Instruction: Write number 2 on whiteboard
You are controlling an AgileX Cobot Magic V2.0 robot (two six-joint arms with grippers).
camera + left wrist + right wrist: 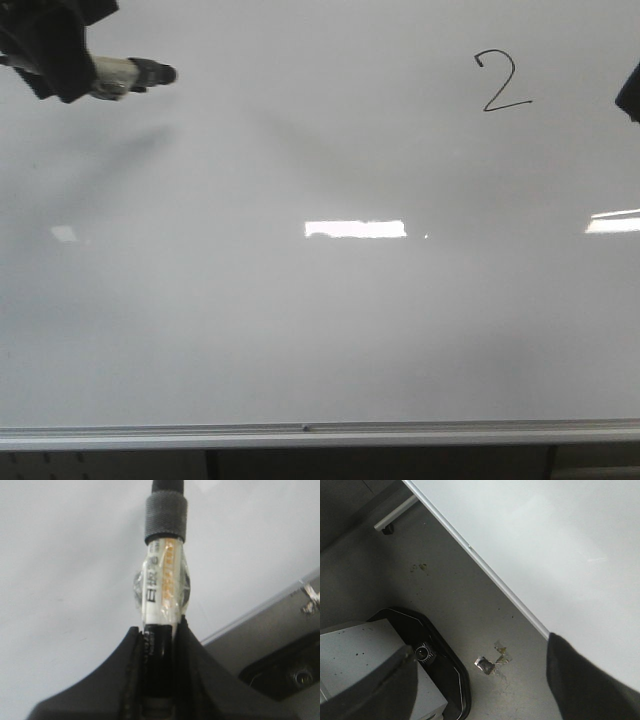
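1. The whiteboard (pixel 300 320) filled nearly the whole front view, glossy, with bright light reflections (pixel 355 229) across its middle band and a silver rail (pixel 300 435) along its lower edge.
2. The number 2 (pixel 503 80) sat near the whiteboard's upper right corner: thin black line, hooked top, slanted base stroke. It looked complete.
3. The left gripper (pixel 85 72) was at the whiteboard's upper left corner, well apart from the digit. Its fingers were closed on a marker (pixel 130 75); in the front view the dark tip end pointed toward the right.
4. In the left wrist view, the marker (pixel 162 590) ran out from between the two black fingers (pixel 120 670), clamped tight on its dark lower barrel. It had a white label with orange print, then a knurled dark collar. The tip was off the board.
5. The right gripper showed in the front view only as a dark sliver at the whiteboard's right edge (pixel 630 92).
6. In the right wrist view, its fingers (pixel 585 680) stood wide apart with nothing between them, over the whiteboard's railed edge (pixel 495 580) and the floor (pixel 470 615) beyond.
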